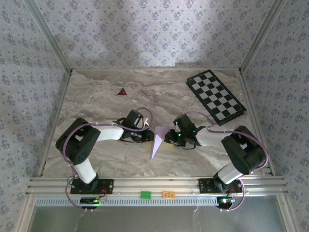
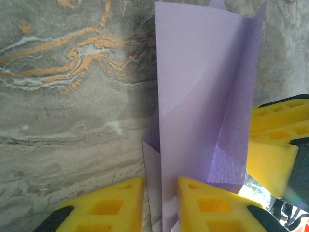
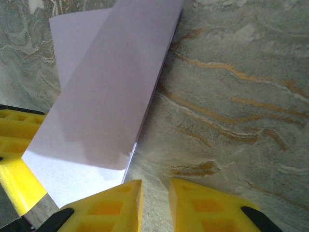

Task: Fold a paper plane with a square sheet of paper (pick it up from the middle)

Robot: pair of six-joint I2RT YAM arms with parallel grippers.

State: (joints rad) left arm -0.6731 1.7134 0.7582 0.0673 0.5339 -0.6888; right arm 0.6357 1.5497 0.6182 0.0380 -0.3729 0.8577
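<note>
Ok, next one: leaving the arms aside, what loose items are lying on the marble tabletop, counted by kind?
folded lilac paper: 1
black-and-white checkered board: 1
dark red triangle: 1
Total: 3

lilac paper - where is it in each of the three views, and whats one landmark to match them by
Top external: the lilac paper is near the table's centre, a little toward the near edge.
Left wrist: centre-right, running from bottom edge to top.
Right wrist: upper left, slanting down to the lower left.
Shared landmark: the marble tabletop, orange-veined beside the paper in both wrist views.
</note>
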